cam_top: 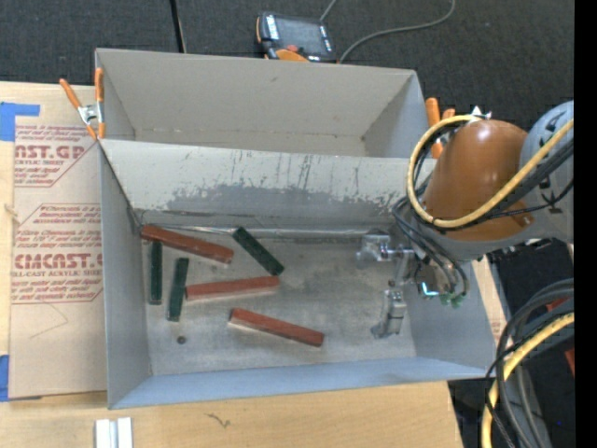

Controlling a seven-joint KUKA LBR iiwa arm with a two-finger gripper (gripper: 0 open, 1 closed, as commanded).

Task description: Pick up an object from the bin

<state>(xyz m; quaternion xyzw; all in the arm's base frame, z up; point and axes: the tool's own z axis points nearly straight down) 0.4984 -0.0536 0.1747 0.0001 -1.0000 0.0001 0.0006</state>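
Note:
My gripper [384, 283] hangs low over the right part of the bin floor, open, with nothing between its two metal fingers [391, 316]. Nearest to it, off to the left, lies a red-brown flat bar [275, 327] on the floor. A dark green bar [257, 251] lies slanted further up and left. Another red-brown bar [231, 287] rests between those two.
A third red-brown bar [187, 244] lies by the bin's left back wall. Two dark green bars [155, 273] [176, 288] stand side by side at the left. A small dark speck [182, 340] sits near the front left. The arm's orange cover and cables overhang the right rim.

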